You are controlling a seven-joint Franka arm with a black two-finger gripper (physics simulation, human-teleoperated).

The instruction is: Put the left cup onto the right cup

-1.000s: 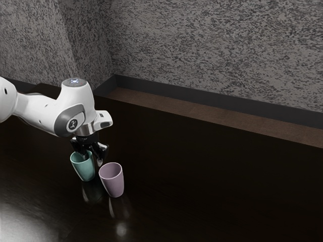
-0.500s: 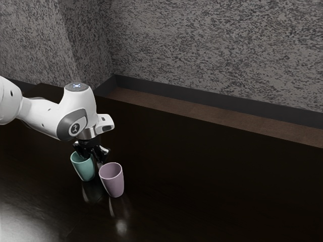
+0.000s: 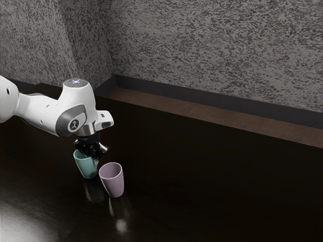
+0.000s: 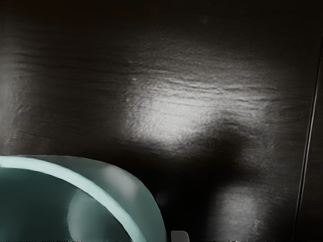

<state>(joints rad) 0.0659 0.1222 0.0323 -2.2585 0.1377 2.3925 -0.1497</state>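
Toward the lower left of the exterior view, the white Franka arm (image 3: pixel 43 112) reaches in from the frame's left edge and bends down over a dark, glossy table (image 3: pixel 212 181). Its black gripper (image 3: pixel 90 152) points downward and is clamped on the upper rim of the teal cup (image 3: pixel 86 167), one finger on each side of the cup's wall as far as the dark render lets me read it. The teal cup leans, with its mouth toward the frame's upper left and its base swung toward the lower right; whether the base touches the tabletop I cannot tell.

Just beside it, toward the exterior view's right and a little lower in the frame, stands the mauve cup (image 3: pixel 111 179), mouth up and narrowing toward its base. The two cups are close, with a thin dark gap between them. Faint reflections of both show on the table below them.

Behind the table, a brown ledge (image 3: pixel 222 117) runs along a speckled grey wall (image 3: pixel 212 45).

From the wrist camera, the teal cup's pale curved lip (image 4: pixel 86 181) sits directly under the hand, with the streaked dark tabletop beyond it.
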